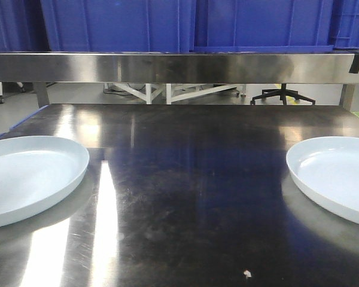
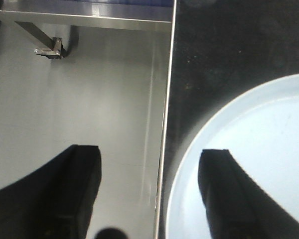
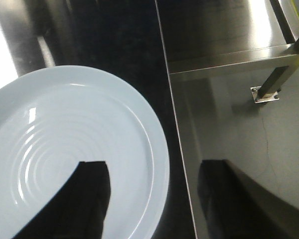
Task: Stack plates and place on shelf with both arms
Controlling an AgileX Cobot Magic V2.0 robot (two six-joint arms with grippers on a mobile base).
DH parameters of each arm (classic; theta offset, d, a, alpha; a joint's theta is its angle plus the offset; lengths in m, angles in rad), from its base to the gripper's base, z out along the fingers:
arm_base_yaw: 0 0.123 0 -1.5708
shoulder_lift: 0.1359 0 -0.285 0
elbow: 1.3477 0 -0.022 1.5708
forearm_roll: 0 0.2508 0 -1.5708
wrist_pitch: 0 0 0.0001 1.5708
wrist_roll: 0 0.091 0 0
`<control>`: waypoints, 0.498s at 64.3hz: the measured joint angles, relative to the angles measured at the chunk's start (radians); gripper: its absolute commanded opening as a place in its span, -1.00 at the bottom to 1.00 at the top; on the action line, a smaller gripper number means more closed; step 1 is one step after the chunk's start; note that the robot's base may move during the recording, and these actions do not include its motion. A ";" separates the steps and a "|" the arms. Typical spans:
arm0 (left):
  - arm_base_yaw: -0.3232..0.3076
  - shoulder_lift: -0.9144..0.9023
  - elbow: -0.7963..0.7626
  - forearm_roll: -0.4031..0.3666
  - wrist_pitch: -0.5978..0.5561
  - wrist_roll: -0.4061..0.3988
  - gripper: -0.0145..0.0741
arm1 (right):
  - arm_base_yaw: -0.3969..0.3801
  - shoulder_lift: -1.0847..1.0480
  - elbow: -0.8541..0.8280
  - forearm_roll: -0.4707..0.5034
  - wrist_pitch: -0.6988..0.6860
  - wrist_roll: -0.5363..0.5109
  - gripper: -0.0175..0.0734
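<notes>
With my left gripper [image 2: 149, 149] and right gripper [image 3: 153, 163] spread wide, a clumsy pinch could slide the left plate [image 2: 254, 144] or right plate [image 3: 79, 124] off the desk [image 2: 214, 50] edge below them.

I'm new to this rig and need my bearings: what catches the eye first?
The left plate and the right plate, pale and glossy, lie far apart on the dark steel table. The open left tool and right tool each hang over a plate's outer rim. Blue crates line the shelf above.
</notes>
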 measured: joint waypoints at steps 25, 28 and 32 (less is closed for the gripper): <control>0.000 0.000 0.000 -0.002 0.004 0.000 0.38 | 0.000 0.000 0.000 0.000 0.003 0.000 0.49; 0.000 0.000 0.000 -0.002 0.004 0.000 0.38 | 0.000 0.000 0.000 0.000 0.003 0.000 0.49; 0.000 0.000 0.000 -0.002 0.004 0.000 0.38 | 0.000 0.000 0.000 0.000 0.003 0.000 0.49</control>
